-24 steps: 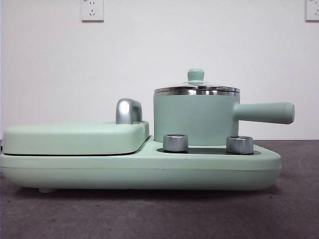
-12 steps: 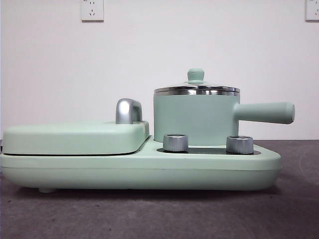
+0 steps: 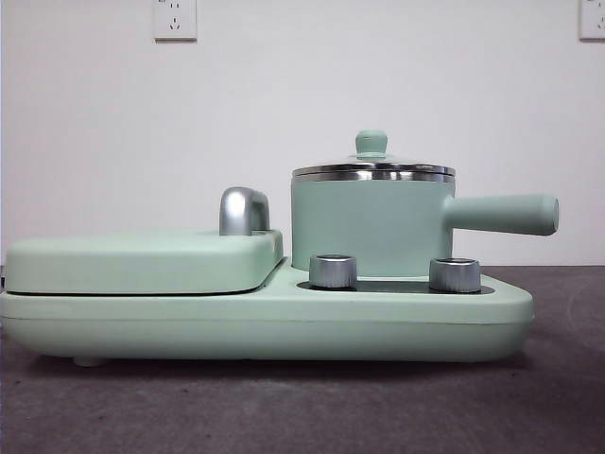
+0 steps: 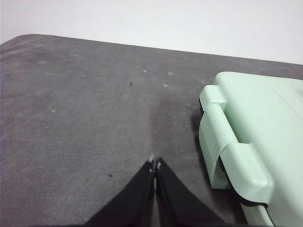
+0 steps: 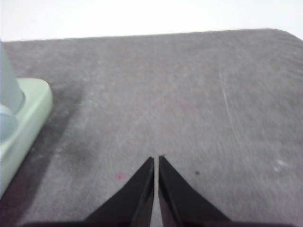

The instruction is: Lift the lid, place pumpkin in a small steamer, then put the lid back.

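The small steamer (image 3: 369,227), a mint-green pot with a long side handle, stands on the right half of a mint-green cooker base (image 3: 265,326). The lid (image 3: 372,170) with its small green knob sits closed on the pot's steel rim. The pumpkin is out of view. My left gripper (image 4: 155,165) hovers shut over bare grey table beside the cooker's flat cover (image 4: 255,137). My right gripper (image 5: 156,160) is shut too, above the table to the side of the cooker's corner (image 5: 26,113). Neither gripper shows in the front view.
A wide flat mint-green cover (image 3: 142,260) with a chrome handle (image 3: 243,210) fills the cooker's left half. Two steel dials (image 3: 333,271) sit in front of the pot. Dark grey table (image 3: 302,407) runs all around, with a white wall behind.
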`<state>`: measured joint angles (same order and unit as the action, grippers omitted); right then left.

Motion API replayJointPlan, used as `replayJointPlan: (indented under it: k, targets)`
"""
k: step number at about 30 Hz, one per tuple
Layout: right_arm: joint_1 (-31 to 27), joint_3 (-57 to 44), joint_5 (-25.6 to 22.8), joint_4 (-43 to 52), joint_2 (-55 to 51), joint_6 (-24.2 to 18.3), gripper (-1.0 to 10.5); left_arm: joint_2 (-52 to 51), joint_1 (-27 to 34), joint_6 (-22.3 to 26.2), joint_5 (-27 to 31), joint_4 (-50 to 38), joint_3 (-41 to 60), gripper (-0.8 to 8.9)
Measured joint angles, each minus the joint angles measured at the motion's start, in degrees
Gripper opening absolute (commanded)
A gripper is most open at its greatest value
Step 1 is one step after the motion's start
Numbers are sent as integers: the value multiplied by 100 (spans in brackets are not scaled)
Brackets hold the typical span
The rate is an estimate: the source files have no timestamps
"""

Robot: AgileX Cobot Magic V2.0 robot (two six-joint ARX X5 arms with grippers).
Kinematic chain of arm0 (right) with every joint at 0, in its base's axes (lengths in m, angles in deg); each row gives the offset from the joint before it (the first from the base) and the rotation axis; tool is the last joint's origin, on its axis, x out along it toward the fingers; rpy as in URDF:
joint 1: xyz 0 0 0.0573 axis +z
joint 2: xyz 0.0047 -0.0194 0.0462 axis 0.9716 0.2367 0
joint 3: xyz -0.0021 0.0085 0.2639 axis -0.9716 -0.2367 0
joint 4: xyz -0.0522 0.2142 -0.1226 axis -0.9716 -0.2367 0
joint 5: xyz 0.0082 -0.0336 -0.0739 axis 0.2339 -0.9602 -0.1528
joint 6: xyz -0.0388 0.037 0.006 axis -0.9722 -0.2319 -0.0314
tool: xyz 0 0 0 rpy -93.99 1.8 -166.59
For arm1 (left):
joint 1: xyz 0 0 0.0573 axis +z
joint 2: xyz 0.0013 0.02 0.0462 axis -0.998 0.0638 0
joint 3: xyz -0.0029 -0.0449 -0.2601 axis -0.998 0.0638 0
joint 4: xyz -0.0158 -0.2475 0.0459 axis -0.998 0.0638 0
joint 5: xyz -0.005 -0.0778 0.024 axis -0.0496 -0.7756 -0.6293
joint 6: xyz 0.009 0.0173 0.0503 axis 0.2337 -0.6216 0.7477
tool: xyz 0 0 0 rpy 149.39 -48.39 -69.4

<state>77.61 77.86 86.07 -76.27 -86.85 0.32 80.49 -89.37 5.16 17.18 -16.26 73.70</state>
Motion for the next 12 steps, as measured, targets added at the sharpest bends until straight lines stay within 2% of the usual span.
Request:
replayJointPlan:
  k: [12]
  targets:
    - [-63, -7, 81, 17, -92, -501, 12, 0, 0, 2, 0, 0, 0, 6]
